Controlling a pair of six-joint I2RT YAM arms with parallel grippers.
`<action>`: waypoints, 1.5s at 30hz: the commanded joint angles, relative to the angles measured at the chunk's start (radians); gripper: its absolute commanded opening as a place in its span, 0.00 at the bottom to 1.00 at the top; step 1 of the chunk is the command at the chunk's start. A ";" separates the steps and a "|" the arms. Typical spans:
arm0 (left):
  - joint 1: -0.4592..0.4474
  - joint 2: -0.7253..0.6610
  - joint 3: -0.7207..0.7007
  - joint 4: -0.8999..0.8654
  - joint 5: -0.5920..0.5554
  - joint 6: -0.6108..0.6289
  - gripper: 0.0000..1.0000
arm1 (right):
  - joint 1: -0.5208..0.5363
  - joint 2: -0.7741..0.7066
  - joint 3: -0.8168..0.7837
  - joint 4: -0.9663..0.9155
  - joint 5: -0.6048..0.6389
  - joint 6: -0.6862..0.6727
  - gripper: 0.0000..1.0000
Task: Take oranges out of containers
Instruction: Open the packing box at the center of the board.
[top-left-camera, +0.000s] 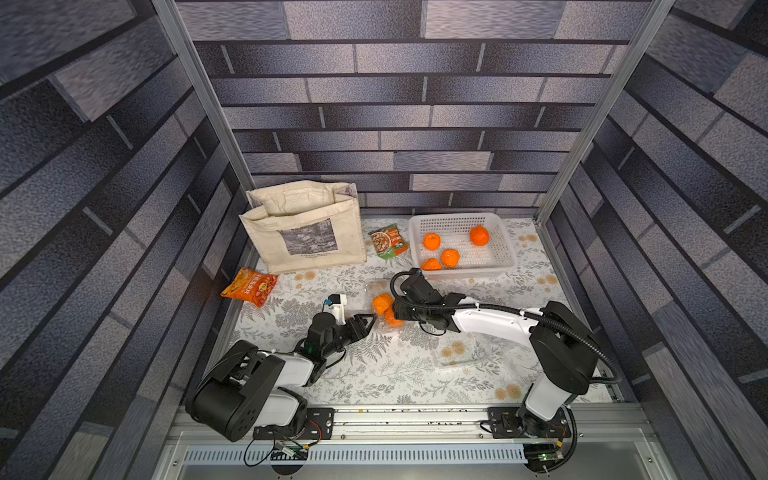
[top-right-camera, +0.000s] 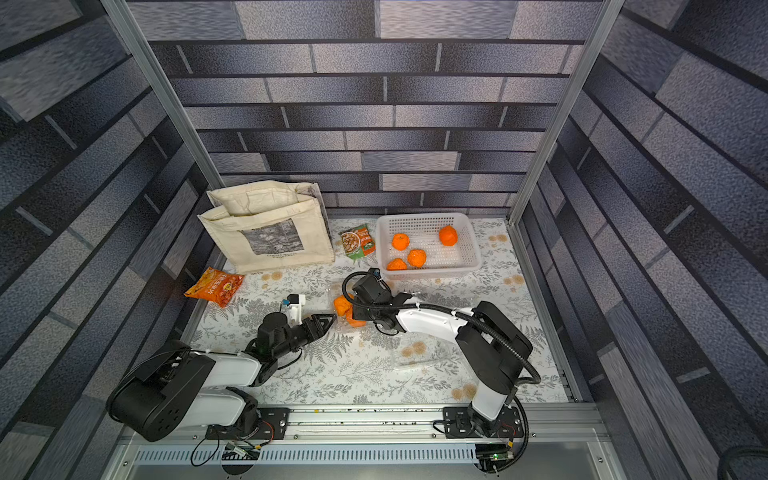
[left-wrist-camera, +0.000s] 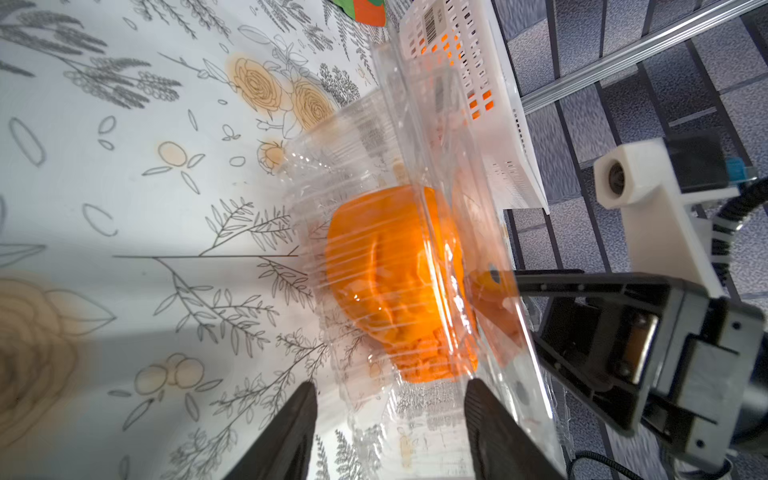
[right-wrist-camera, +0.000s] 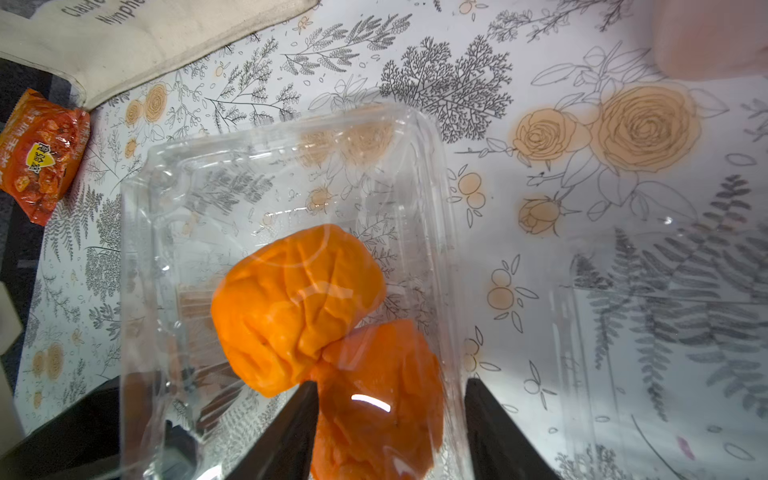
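Mid-table lies a clear container (right-wrist-camera: 249, 174) holding two oranges that touch each other. My right gripper (right-wrist-camera: 390, 384) reaches down over it, open. One finger sits between the far orange (right-wrist-camera: 299, 303) and the near orange (right-wrist-camera: 374, 399). The other finger is outside the container wall. My left gripper (left-wrist-camera: 388, 386) is open at the container's (left-wrist-camera: 365, 137) left end, with thin plastic between its fingers. Its orange (left-wrist-camera: 395, 291) shows through the plastic. In both top views the two grippers (top-left-camera: 371, 320) (top-right-camera: 331, 320) meet at these oranges (top-left-camera: 382, 303). Several more oranges (top-left-camera: 432, 242) lie in the white basket (top-left-camera: 505, 253).
An empty clear container (top-left-camera: 457, 353) lies on the cloth under the right arm. A beige cloth bag (top-left-camera: 307, 232) stands at the back left. An orange snack packet (top-left-camera: 249, 286) lies at the left edge, and a green packet (top-left-camera: 388, 242) beside the basket.
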 joint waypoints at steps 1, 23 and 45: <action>-0.020 0.044 0.005 0.204 0.054 -0.034 0.60 | 0.061 0.043 0.012 -0.068 -0.101 -0.012 0.58; -0.034 0.198 0.037 0.361 0.114 -0.040 0.62 | 0.069 0.084 0.091 -0.154 -0.075 -0.055 0.57; -0.031 -0.014 0.163 -0.219 0.140 0.117 0.66 | 0.098 0.098 0.149 -0.250 0.005 -0.122 0.54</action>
